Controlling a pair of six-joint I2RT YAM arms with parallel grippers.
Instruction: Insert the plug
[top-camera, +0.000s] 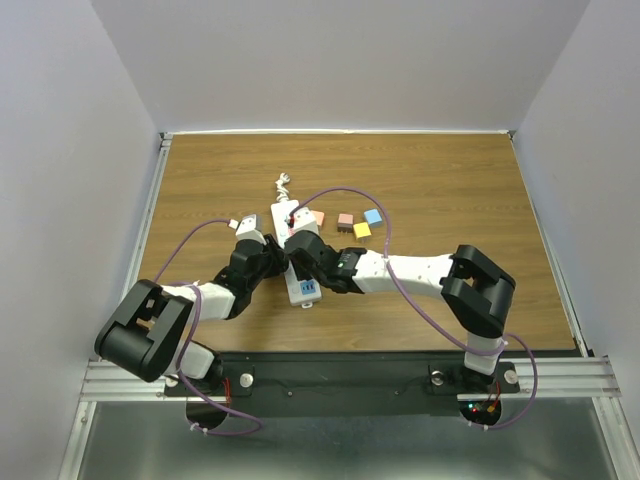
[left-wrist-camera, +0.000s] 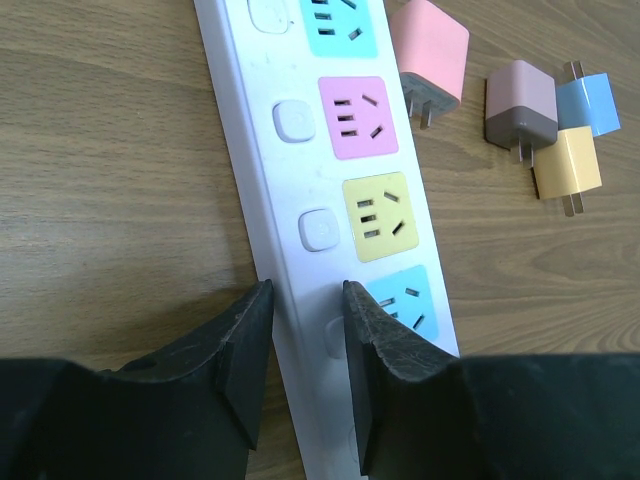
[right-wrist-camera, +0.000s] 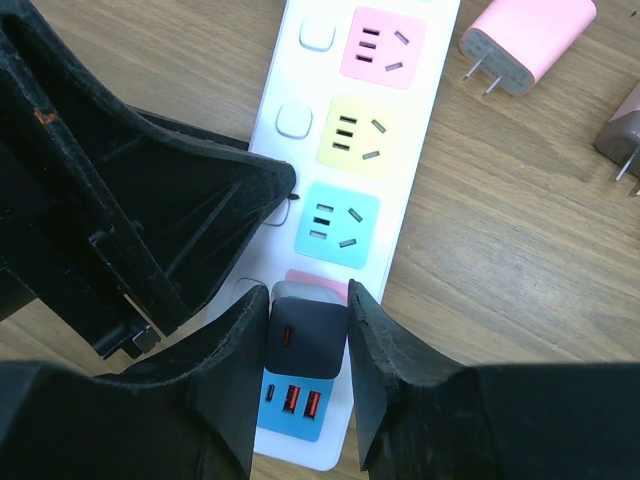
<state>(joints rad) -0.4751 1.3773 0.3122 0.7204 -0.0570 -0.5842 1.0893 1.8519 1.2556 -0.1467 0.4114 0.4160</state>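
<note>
Holding a small black plug (right-wrist-camera: 303, 340) tight between its two fingers, the right gripper (right-wrist-camera: 310, 310) is closed on the plug's sides. The plug sits over the near end of the white power strip (left-wrist-camera: 250, 120), just past the blue socket (right-wrist-camera: 337, 225) and just before the little orange USB holes (right-wrist-camera: 297, 403). A bit of pink shows under the plug. You cannot tell if its pins are in yet. The left gripper (left-wrist-camera: 306, 295) is pinched narrow on the left long edge of the strip, with one finger beside the strip on the wood and the other on its white top. The strip lies near the middle of the tabletop (top-camera: 450, 190), and it runs from the far edge toward the near edge. Its white cord (top-camera: 283, 183) curls at the far end. Four loose plugs lie on the wood to the right of the strip: a pink plug (left-wrist-camera: 430, 50) closest to it, then a brown plug (left-wrist-camera: 520, 100). A blue plug (left-wrist-camera: 590, 103) and a yellow plug (left-wrist-camera: 567, 162) lie just beside the brown one.
</note>
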